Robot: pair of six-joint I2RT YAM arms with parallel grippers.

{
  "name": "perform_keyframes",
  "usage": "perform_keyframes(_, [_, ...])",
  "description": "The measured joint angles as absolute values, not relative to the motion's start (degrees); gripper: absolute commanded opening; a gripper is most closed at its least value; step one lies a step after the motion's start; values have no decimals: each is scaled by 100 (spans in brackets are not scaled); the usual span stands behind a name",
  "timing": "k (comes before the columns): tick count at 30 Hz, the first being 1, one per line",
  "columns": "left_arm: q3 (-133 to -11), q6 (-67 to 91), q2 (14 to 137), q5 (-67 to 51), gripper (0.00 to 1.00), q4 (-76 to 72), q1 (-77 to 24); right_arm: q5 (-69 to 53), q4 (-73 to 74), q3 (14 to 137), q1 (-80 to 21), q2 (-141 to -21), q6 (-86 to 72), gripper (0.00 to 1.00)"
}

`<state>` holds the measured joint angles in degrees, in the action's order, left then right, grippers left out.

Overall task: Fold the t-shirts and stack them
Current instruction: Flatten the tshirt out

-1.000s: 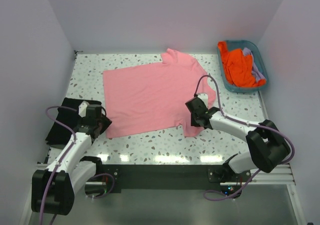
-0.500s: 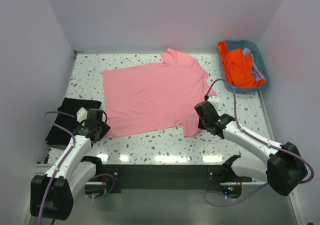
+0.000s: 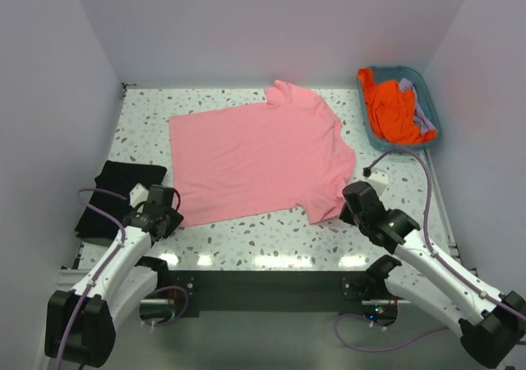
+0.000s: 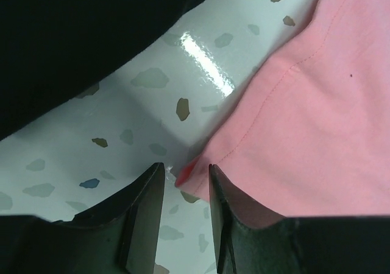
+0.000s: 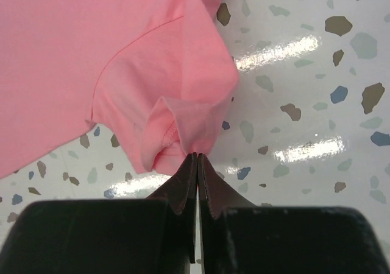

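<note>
the salmon-pink soft fabric t-shirt [image 3: 255, 152] lies spread flat mid-frame on the speckled white counter [image 3: 271, 237]. my left jaws sit at its lower-left hem corner, parted by a narrow gap, with the tip of that corner lying between them, not clamped. my right jaws, at the shirt's lower right, are pressed together on the bunched sleeve edge. the folded black t-shirt [image 3: 115, 191] lies at the left edge, just beside the left jaws.

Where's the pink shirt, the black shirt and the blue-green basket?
pink shirt [image 3: 255, 160], top view, middle of its body.
black shirt [image 3: 115, 177], top view, its far part.
basket [image 3: 386, 146], top view, its near rim.
</note>
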<state>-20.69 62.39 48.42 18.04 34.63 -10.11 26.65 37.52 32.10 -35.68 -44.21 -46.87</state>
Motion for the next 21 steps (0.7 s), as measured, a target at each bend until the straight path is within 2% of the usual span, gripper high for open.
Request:
perform_keyframes(6, [-2027, 6309, 4915, 1859, 39, 3387, -1033, 2709, 3994, 3111, -3568, -3883, -4980, 0])
perform_keyframes(8, [-1981, 6307, 4950, 1874, 35, 3229, -1033, 2707, 4005, 3063, -3568, -3841, -5041, 0])
perform_keyframes(12, [-1959, 6300, 5078, 1881, 30, 2943, -1033, 2687, 4042, 3035, -3568, -3822, -5135, 23])
perform_keyframes(13, [-1955, 6298, 5109, 1881, 27, 2886, -1033, 2687, 4064, 3035, -3570, -3822, -5148, 34])
perform_keyframes(15, [-1940, 6296, 5137, 1876, 18, 2786, -1033, 2700, 4095, 3037, -3570, -3822, -5153, 44])
perform_keyframes(16, [-1931, 6302, 5137, 1876, 16, 2757, -1033, 2709, 4115, 3037, -3570, -3824, -5153, 53])
perform_keyframes(19, [-1907, 6289, 5135, 1870, 6, 2722, -1033, 2762, 4169, 3037, -3570, -3907, -5153, 60])
perform_keyframes(21, [-1900, 6285, 5135, 1868, 0, 2718, -1033, 2816, 4185, 3037, -3570, -4001, -5144, 59])
